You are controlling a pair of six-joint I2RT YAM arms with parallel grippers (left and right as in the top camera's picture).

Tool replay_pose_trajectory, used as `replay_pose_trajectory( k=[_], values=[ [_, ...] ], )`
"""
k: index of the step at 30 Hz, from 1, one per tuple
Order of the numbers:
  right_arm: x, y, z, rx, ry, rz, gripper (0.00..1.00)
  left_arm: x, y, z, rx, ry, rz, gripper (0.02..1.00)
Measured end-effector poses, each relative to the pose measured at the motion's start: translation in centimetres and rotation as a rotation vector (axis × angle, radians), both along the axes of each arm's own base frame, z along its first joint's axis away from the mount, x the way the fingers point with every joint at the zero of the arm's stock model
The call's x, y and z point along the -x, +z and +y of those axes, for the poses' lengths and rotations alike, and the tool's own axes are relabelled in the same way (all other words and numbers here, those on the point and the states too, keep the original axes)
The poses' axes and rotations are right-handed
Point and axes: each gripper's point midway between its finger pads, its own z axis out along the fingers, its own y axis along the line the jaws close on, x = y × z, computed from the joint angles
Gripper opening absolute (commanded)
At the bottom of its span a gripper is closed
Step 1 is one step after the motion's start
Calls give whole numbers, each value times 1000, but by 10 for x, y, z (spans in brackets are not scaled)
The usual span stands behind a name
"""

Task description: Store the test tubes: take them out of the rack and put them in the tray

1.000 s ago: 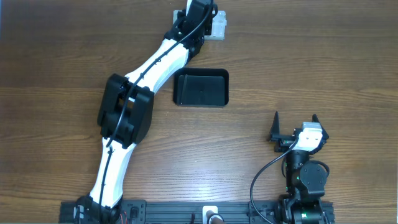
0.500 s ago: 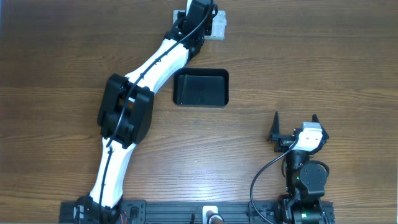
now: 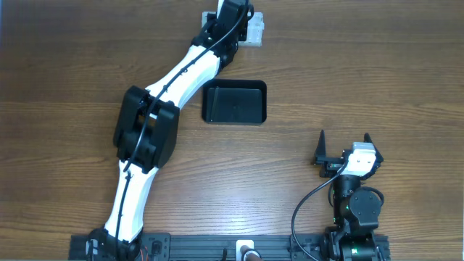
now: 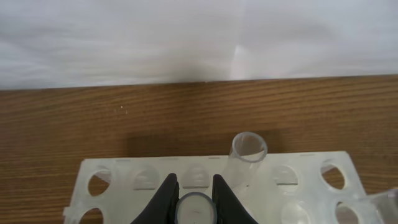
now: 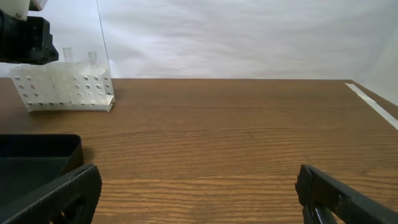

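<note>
My left end effector (image 4: pixel 193 186) is clamped on a tube (image 4: pixel 196 210) in the rack (image 4: pixel 124 180); I should lift straight up, clear of the neighbouring tube (image 4: pixel 249 149).

A brown wooden table (image 3: pixel 377 65) meets a plain white backdrop (image 4: pixel 186 37) behind it.

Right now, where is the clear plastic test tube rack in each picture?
Top view: clear rack at the top edge, under the left arm.
Left wrist view: rack right beneath the left gripper.
Right wrist view: rack far off, beyond the black rectangular tray.
Shared landmark: that tray, below the rack in top view.
</note>
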Motion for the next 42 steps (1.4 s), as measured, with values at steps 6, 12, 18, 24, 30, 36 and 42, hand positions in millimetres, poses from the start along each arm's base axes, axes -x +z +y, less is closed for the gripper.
replay_pose_trajectory(
  k=[6, 12, 18, 24, 30, 36, 42],
  values=[
    [0, 0, 0, 0, 0, 0, 993, 4, 79, 7, 44, 1, -114, 86],
    [0, 0, 0, 0, 0, 0, 993, 35, 204, 31, 112, -7, -261, 58],
    [0, 0, 0, 1, 0, 0, 991, 86, 197, 36, 134, -39, -41, 40],
    [0, 0, 0, 0, 0, 0, 993, 120, 93, 29, 168, 77, 307, 40],
    [0, 0, 0, 0, 0, 0, 993, 138, -4, 25, 148, 182, 542, 34],
    [0, 0, 0, 0, 0, 0, 991, 142, -38, 19, 155, 196, 619, 40],
    [0, 0, 0, 0, 0, 0, 993, 147, -42, 15, 155, 174, 644, 49]
  ],
)
